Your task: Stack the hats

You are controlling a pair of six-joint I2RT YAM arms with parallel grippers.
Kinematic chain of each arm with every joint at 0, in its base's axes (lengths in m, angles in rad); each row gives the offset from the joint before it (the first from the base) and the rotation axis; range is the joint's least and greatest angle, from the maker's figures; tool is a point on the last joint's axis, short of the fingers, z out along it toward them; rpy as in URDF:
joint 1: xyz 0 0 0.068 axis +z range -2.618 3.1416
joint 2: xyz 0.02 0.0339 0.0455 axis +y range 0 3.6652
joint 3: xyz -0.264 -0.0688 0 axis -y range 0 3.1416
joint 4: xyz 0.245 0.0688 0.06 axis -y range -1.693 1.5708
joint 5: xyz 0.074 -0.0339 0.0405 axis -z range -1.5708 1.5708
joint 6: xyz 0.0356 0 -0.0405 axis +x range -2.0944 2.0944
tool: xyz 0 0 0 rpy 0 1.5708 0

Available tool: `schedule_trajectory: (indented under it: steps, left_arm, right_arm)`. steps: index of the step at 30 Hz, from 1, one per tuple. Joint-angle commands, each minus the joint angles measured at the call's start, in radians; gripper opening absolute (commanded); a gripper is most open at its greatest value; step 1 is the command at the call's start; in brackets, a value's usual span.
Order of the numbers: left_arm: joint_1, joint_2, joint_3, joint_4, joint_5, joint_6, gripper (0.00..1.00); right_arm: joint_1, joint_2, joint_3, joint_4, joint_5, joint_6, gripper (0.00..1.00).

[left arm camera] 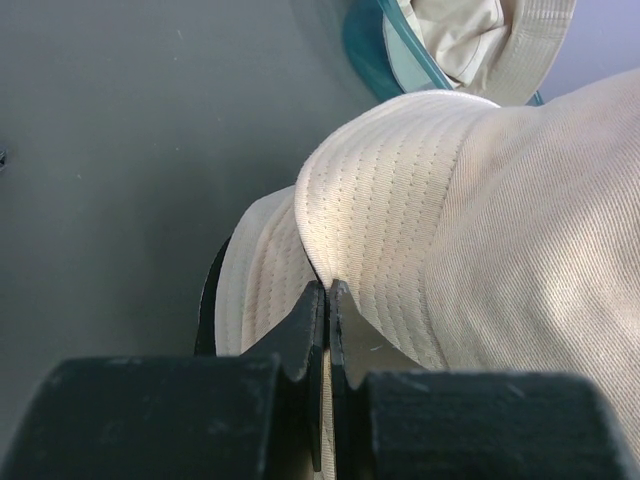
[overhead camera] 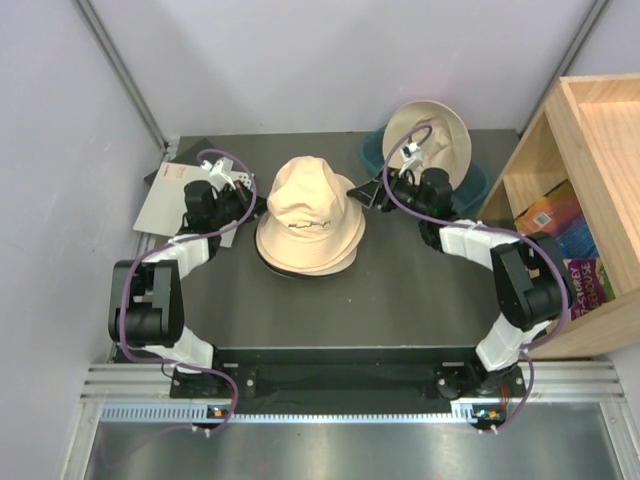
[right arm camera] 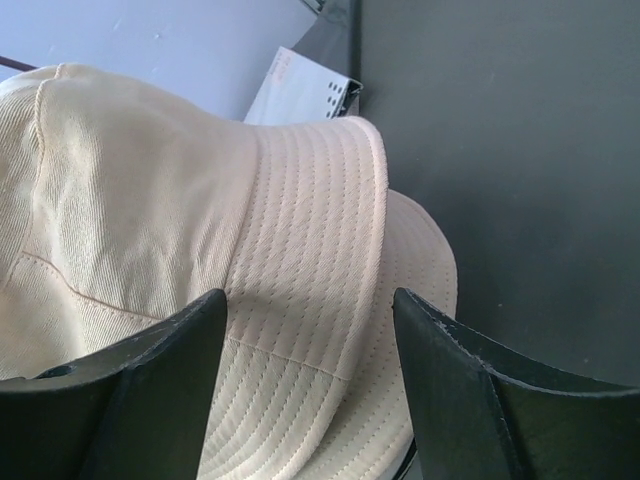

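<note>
A stack of beige hats point(overhead camera: 308, 215) sits mid-table, the top one crown up. A black brim edge point(left arm camera: 209, 300) shows under the stack. My left gripper point(overhead camera: 251, 204) is at the stack's left side, shut on the top beige hat's brim point(left arm camera: 380, 200); fabric is pinched between the fingers point(left arm camera: 312, 320). My right gripper point(overhead camera: 367, 192) is open at the stack's right side, its jaws spread either side of the top hat's brim point(right arm camera: 310, 230) edge without touching it. Another cream hat point(overhead camera: 430, 135) lies upturned in the teal tub point(overhead camera: 372, 152) at the back right.
A wooden shelf point(overhead camera: 590, 110) with books stands along the right edge. A white sheet or board point(overhead camera: 165, 200) lies at the back left, also in the right wrist view point(right arm camera: 300, 95). Grey walls close the back and left.
</note>
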Motion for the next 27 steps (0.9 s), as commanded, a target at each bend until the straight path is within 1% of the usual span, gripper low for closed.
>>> schedule_trajectory:
  steps: [1, 5, 8, 11, 12, 14, 15, 17, 18, 21, 23, 25, 27]
  left_arm:
    - [0.003, -0.043, 0.003, 0.021, 0.016, 0.024, 0.00]
    - [0.001, -0.048, 0.000, 0.019, 0.009, 0.029, 0.00]
    - [0.001, -0.046, 0.000, 0.018, 0.008, 0.033, 0.00]
    - [0.001, -0.048, -0.003, 0.018, 0.005, 0.033, 0.00]
    - [0.001, -0.049, -0.003, 0.018, 0.005, 0.033, 0.00]
    - [0.001, -0.052, -0.003, 0.016, 0.003, 0.035, 0.00]
    - [0.001, -0.054, -0.005, 0.016, 0.002, 0.036, 0.00]
    - [0.001, -0.055, -0.005, 0.013, 0.000, 0.036, 0.00]
    - [0.001, -0.058, -0.005, 0.013, -0.003, 0.038, 0.00]
    - [0.001, -0.064, -0.003, -0.006, -0.021, 0.043, 0.00]
    - [0.001, -0.071, -0.003, -0.034, -0.035, 0.055, 0.00]
    - [0.001, -0.077, -0.003, -0.048, -0.056, 0.059, 0.00]
    - [0.001, -0.081, -0.005, -0.063, -0.064, 0.070, 0.00]
  right_arm:
    - [-0.010, 0.036, 0.013, 0.133, -0.062, 0.082, 0.67]
    - [-0.010, 0.056, -0.018, 0.199, -0.083, 0.137, 0.67]
    - [-0.010, 0.068, -0.036, 0.262, -0.108, 0.200, 0.64]
    - [-0.010, 0.082, -0.047, 0.299, -0.125, 0.257, 0.51]
    - [-0.008, 0.084, -0.049, 0.305, -0.126, 0.267, 0.41]
    - [-0.010, 0.082, -0.055, 0.302, -0.123, 0.267, 0.31]
    - [-0.010, 0.079, -0.055, 0.278, -0.117, 0.258, 0.20]
    - [-0.010, 0.075, -0.058, 0.254, -0.111, 0.243, 0.10]
    - [-0.010, 0.073, -0.059, 0.235, -0.103, 0.231, 0.01]
    - [-0.008, 0.062, -0.064, 0.190, -0.080, 0.188, 0.00]
    - [-0.005, 0.046, -0.067, 0.118, -0.059, 0.154, 0.00]
    - [0.004, 0.030, -0.067, 0.025, -0.017, 0.082, 0.00]
    - [0.016, 0.024, -0.069, -0.023, 0.019, 0.025, 0.00]
